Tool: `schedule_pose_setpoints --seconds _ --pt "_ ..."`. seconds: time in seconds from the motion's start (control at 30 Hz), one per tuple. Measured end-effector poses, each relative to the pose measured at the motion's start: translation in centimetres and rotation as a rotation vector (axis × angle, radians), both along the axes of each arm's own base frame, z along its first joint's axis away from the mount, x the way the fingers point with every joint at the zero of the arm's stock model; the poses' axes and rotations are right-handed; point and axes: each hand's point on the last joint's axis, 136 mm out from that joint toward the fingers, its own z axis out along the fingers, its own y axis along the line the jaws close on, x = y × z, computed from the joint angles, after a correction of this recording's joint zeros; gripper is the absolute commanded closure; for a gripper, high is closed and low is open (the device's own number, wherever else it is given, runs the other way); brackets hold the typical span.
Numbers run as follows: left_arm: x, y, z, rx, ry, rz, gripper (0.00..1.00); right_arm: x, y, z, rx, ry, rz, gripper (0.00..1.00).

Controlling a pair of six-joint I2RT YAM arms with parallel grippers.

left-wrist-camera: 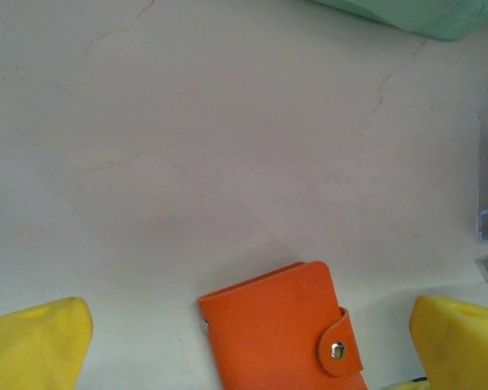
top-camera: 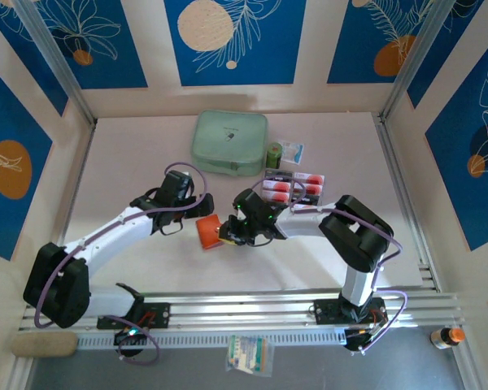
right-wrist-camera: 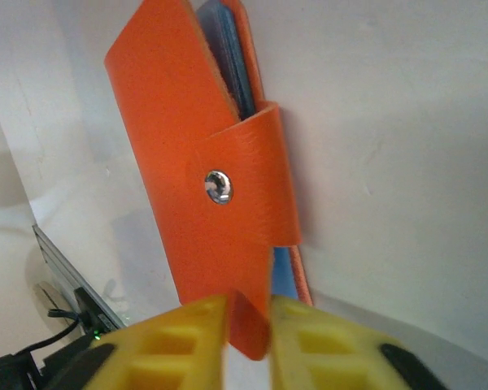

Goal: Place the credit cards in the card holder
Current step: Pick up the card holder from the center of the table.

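Right wrist view had the right gripper pinched narrowly on one cover edge of the card holder, near the table's middle, its snap fastened. The left gripper gaped wide, the holder showing between its fingers. So thin a bite could let the holder twist loose if the tab were pulled.

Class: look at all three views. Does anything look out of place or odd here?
Yes: the card holder is snapped shut, its tab fastened over the cover, while the right gripper pinches one edge of it. The credit cards sit apart in the clear tray, so none can go in until it is opened.
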Motion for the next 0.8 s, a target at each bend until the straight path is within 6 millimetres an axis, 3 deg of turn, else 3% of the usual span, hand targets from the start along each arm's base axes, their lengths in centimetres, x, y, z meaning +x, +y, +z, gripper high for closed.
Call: schedule_pose_setpoints --seconds 0.07,0.33,0.43,0.6,0.8 --pt "0.0 0.0 0.0 -0.001 -0.001 0.000 0.00 0.2 0.0 0.0 0.009 0.006 -0.005 1.00" --pt "0.2 0.0 0.2 -0.062 0.018 0.032 0.00 0.9 -0.6 1.8 0.072 -0.003 -0.022 1.00" --pt "0.8 0.4 0.9 -0.131 0.023 0.072 0.00 1.3 -1.1 5.1 0.124 -0.050 -0.026 1.00" --pt "1.9 -0.2 3.4 -0.303 -0.001 0.111 0.00 2.4 -2.5 12.9 0.261 -0.194 -0.039 1.00" --pt "3.4 -3.0 7.3 -0.565 -0.050 0.106 0.00 3.6 -4.7 17.4 0.340 -0.276 -0.083 1.00"
